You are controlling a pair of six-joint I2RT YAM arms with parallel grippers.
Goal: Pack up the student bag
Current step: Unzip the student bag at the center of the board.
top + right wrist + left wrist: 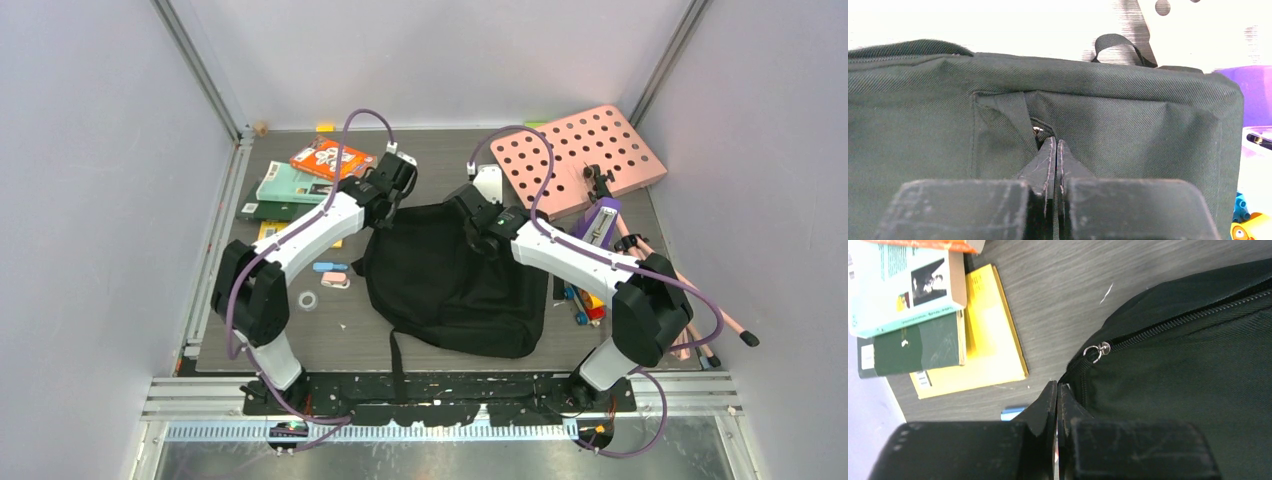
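Observation:
The student bag [450,285] is a black backpack lying flat mid-table, one strap [397,360] trailing toward the near edge. My left gripper [386,207] is at its far left corner. In the left wrist view the jaws [1057,386] are shut and pinch the bag's edge [1173,370] just below the zip's metal slider [1099,349]. My right gripper [474,226] is at the bag's far right top. In the right wrist view its jaws [1055,141] are shut on the dark fabric at the pocket seam of the bag [1128,125].
Books [305,175] are stacked at the far left, also in the left wrist view [908,300]. A tape roll [308,300], a blue marker and a small pink stapler lie left of the bag. A pink holed board [585,155], a purple item [600,222] and pink rods [700,320] crowd the right.

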